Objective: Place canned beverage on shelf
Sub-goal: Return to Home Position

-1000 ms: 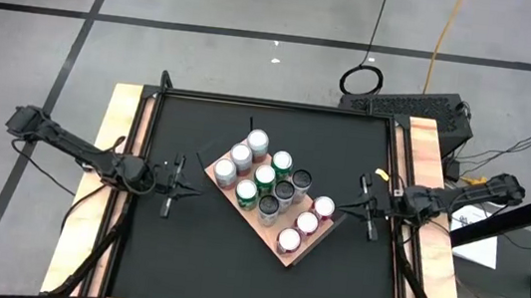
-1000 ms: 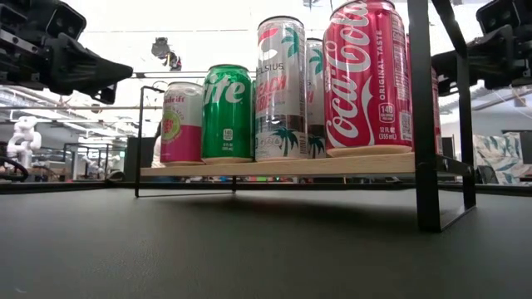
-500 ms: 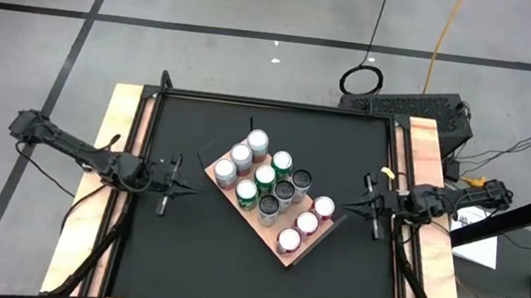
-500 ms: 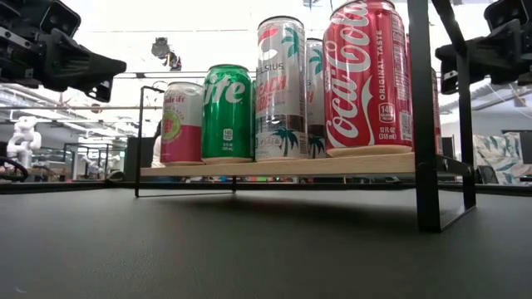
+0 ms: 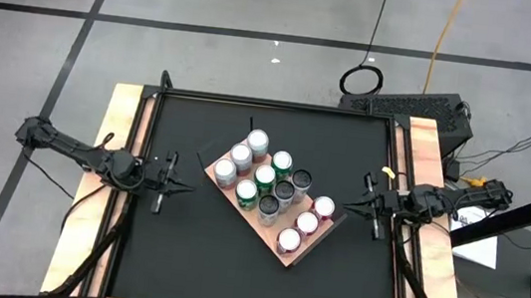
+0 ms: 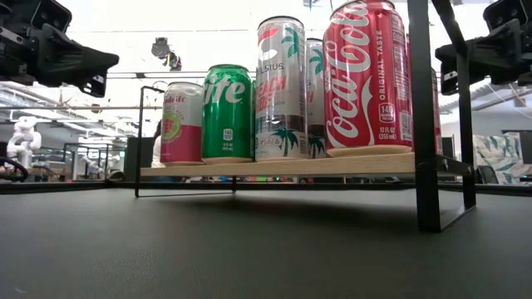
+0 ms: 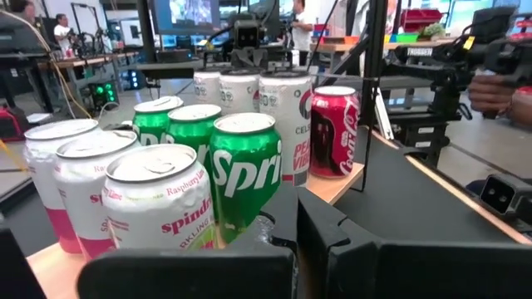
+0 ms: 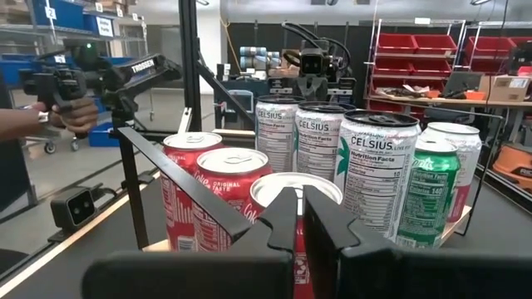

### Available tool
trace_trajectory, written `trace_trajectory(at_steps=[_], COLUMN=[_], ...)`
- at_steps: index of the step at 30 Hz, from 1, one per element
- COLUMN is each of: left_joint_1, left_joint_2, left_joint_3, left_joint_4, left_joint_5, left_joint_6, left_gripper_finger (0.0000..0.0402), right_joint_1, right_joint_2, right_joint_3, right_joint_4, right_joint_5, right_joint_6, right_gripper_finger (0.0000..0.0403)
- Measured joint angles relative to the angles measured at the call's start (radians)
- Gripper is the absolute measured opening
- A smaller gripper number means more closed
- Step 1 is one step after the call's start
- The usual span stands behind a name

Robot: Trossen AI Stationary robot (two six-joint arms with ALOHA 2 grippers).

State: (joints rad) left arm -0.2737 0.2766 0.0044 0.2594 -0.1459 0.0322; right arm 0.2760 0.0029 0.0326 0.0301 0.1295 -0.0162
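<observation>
A: claw status?
B: both were closed up, fingers together, nothing held, nothing touched. left gripper [image 5: 181, 190] hung over the left side of the table [image 5: 183, 260], right gripper [image 5: 349, 209] over its right side. both pointed in at the shelf [image 6: 266, 167] and sat apart from it
A: labels?
B: nearest the low camera, a red can [image 6: 368, 79] read "Coca-Cola ORIGINAL TASTE", "140", "12 FL OZ". next, a silver can [image 6: 280, 87] with palm trees, "CELSIUS" and "PEACH VIBE". then a green Sprite can [image 6: 227, 112], only "ite" showing in the low view. last, a pink-and-white Spindrift can [image 6: 182, 122]; left wrist view showed "Raspberry Lime" on that kind
A: shelf itself?
B: light-tan wood-grain board, thin dark edge, black rods at the corners holding it clear of the tabletop. it sat mid-table, turned diagonal, between the two grippers. from above it carried twelve upright cans in four rows of three: Spindrift toward the left arm, then Sprite, then Celsius, Coca-Cola toward the right arm
</observation>
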Motion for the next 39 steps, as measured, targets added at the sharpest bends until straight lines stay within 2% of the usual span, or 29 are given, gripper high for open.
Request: trace_trajectory(at_steps=[7, 13, 21, 33, 39], left_joint_1=[0.031, 0.047, 0.092, 0.268, 0.272], left_joint_2=[-0.158, -0.277, -0.276, -0.276, -0.276], left_joint_3=[0.000, 0.000, 0.000, 0.000, 0.000], left_joint_4=[-0.143, -0.223, -0.231, -0.243, -0.243], left_joint_5=[0.061, 0.074, 0.103, 0.170, 0.182], left_joint_6=[-0.035, -0.048, 0.001, 0.007, -0.004], left_gripper_finger=[0.0000, 0.0000, 0.0000, 0.0000, 0.0000], right_joint_1=[0.000, 0.000, 0.000, 0.000, 0.000], right_joint_2=[0.000, 0.000, 0.000, 0.000, 0.000], right_joint_3=[0.000, 0.000, 0.000, 0.000, 0.000], right_joint_4=[0.000, 0.001, 0.003, 0.004, 0.004], right_joint_5=[0.000, 0.000, 0.000, 0.000, 0.000], right_joint_6=[-0.003, -0.003, -0.003, -0.003, -0.003], right_gripper_finger=[0.0000, 0.0000, 0.0000, 0.0000, 0.0000])
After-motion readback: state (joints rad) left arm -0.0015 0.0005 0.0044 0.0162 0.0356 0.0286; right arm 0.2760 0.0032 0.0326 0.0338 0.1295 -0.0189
